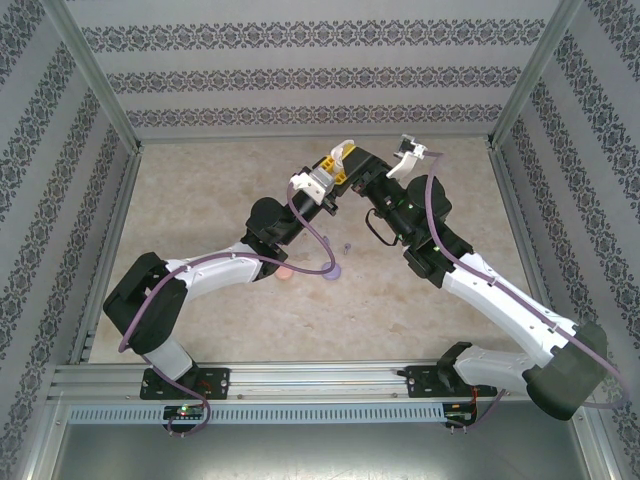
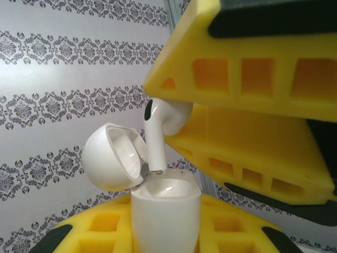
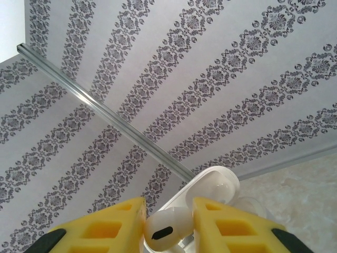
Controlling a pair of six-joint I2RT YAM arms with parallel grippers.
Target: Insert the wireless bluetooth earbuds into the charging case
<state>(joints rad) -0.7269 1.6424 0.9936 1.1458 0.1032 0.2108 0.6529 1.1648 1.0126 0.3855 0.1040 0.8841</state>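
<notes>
Left gripper: closed tight on the white charging case, which stands upright between its yellow pads with the lid swung open to one side. Right gripper: partly closed, pinching a white earbud by its head between its two yellow fingers. In the left wrist view this earbud hangs directly above the case, stem down, with its tip at the case mouth beside the hinge. The bud body is well clear of the socket and not seated. Both grippers meet raised above the table, with nothing between bud and case. Below them, towards the arm bases, a small pinkish item and a purple item lie on the table, too small to identify. The patterned wall is behind.
</notes>
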